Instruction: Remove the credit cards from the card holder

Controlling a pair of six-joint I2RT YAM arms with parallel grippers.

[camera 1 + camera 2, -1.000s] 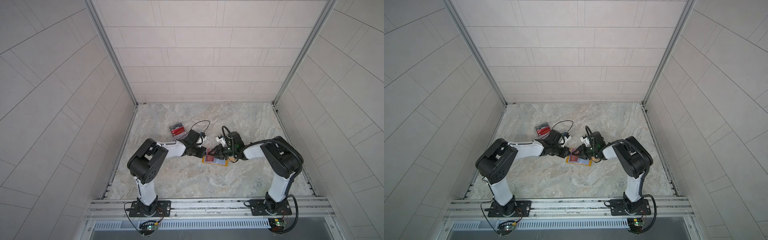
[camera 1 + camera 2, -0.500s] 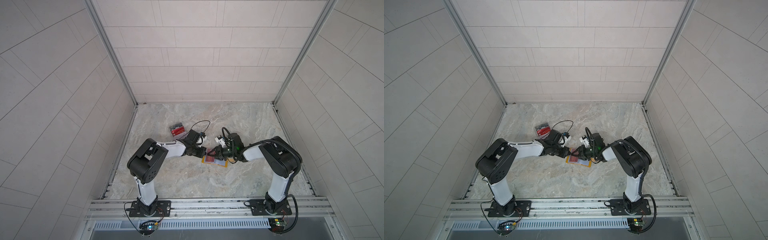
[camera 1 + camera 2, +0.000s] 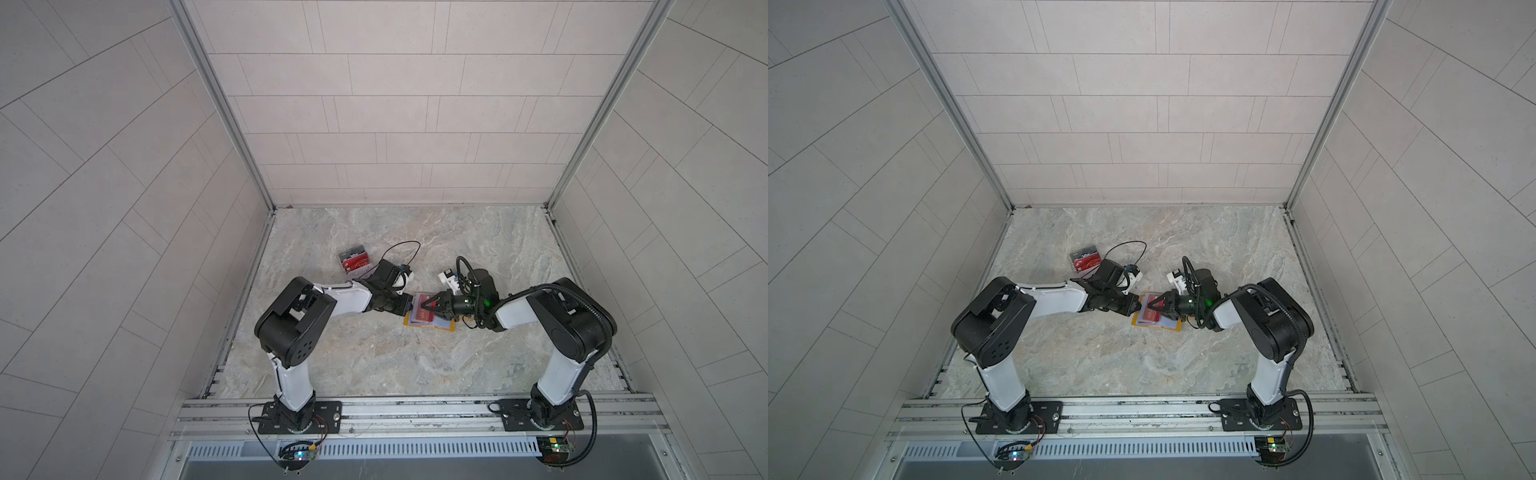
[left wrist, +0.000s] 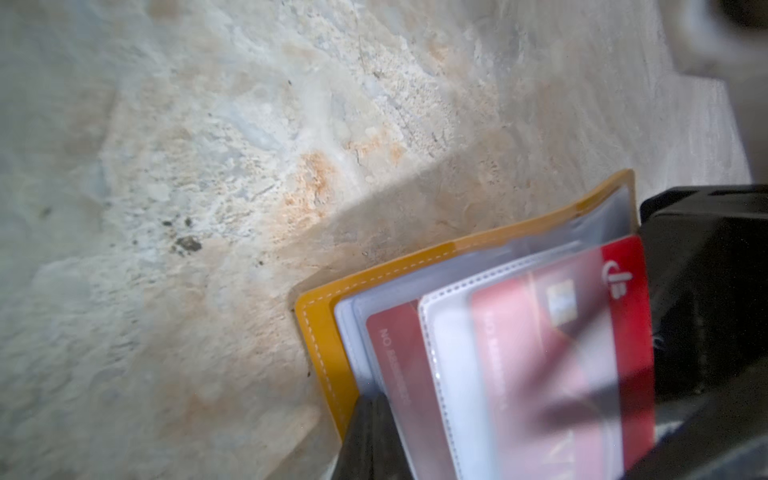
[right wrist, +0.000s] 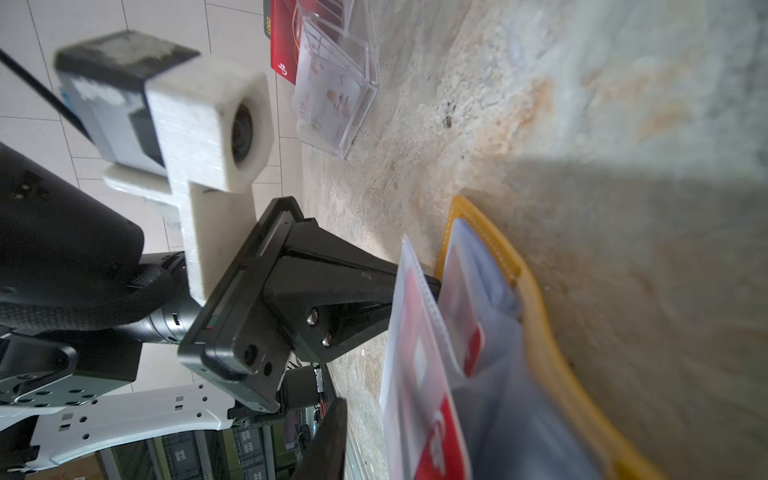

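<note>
The mustard-yellow card holder (image 3: 409, 323) (image 3: 1138, 323) lies open on the marble table, its clear sleeves fanned up. One sleeve stands raised with a red credit card (image 4: 582, 332) (image 5: 440, 436) poking out of its end. A second red card (image 4: 395, 345) (image 5: 461, 299) sits in a lower sleeve. My left gripper (image 3: 409, 305) (image 4: 372, 405) is shut, its tip pressed on the sleeves beside the yellow cover (image 4: 324, 353). My right gripper (image 3: 424, 307) (image 3: 1151, 306) faces it over the holder. One of its fingers (image 5: 330, 436) stands clear of the raised sleeve; the other is hidden behind it.
A clear acrylic box (image 3: 355, 262) (image 3: 1086, 261) (image 5: 332, 95) with a red and a black card stands behind the left arm. A black cable loop (image 3: 401, 249) rises from the left wrist. The left wrist camera (image 5: 208, 112) sits close to the right gripper.
The right gripper has edged slightly away from the left gripper over the card holder. The left arm and the holder have stayed put.
</note>
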